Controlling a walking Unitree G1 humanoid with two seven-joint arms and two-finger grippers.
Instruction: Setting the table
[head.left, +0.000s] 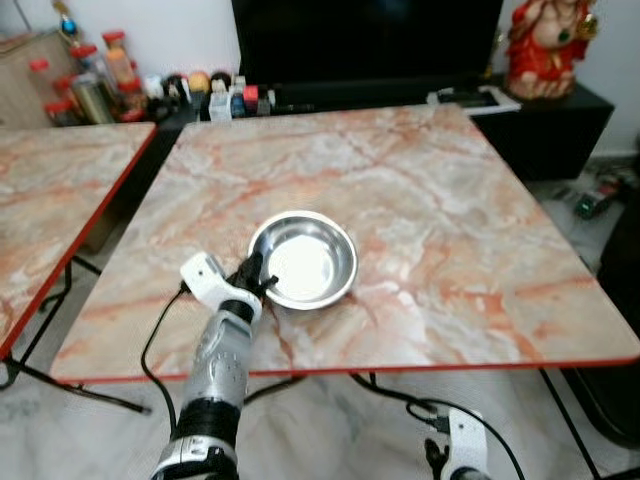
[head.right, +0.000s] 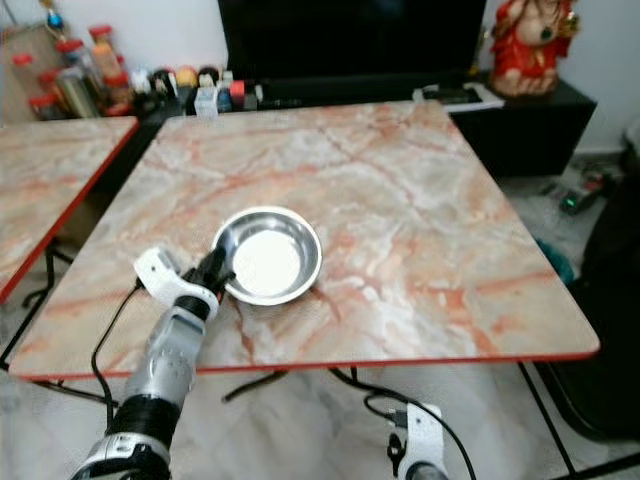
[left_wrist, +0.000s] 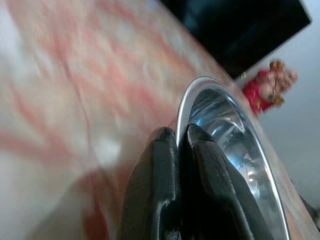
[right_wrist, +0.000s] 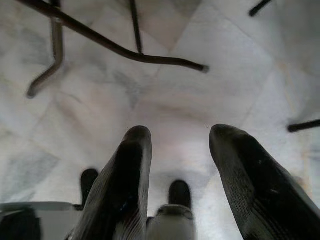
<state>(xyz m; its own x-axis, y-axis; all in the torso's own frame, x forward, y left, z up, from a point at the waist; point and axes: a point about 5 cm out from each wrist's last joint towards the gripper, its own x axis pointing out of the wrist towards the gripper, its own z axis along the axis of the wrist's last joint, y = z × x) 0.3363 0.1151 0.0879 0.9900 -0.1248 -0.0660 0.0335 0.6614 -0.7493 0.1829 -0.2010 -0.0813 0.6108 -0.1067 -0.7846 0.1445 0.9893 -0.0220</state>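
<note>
The setting looks barely begun. One steel bowl (head.left: 303, 260) is held above the marble worktop (head.left: 450, 200), a little toward the robot's side of its middle and left of centre; no other dish or cutlery lies on this top. The left gripper (head.left: 255, 279) is at the bowl's near-left rim, jaws pinched narrowly on the rim, one finger (left_wrist: 155, 185) outside the wall and the other (left_wrist: 220, 185) inside. Whether the bowl is just lifted or about to be set down cannot be told; it is clear of the worktop. Left to do, by my judgement: setting the bowl down, letting go of it and bringing whatever else the setting needs.

The bowl is round, so it has no long axis; it is upright with its mouth facing up, empty and shiny inside.

The right gripper (right_wrist: 182, 180) hangs low beside the worktop over the pale floor (right_wrist: 165, 95), jaws wide and holding nothing.

A second marble table (head.left: 50, 200) stands to the left, apart from this one.
</note>
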